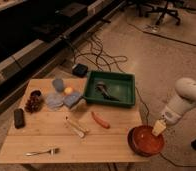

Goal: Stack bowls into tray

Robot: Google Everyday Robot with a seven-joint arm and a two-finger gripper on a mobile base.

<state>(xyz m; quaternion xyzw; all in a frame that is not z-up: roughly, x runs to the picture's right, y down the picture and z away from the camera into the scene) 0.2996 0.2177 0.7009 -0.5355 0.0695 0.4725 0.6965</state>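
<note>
Bowls are what you are looking at near the front right corner of the pale wooden surface: a round, shallow orange-red bowl with a smooth, glossy inside is sitting at the edge, and its darker outer rim may be a second bowl beneath it, though you cannot tell. Your claw, pale and blocky at the end of the white arm, is hanging right over the bowl's far right rim, touching or nearly touching it; you cannot tell how far its fingers are parted or whether they are gripping the rim. Your dark green tray, rectangular with raised plastic walls, is lying well apart from the bowl at the far side, with a small dark object inside.
</note>
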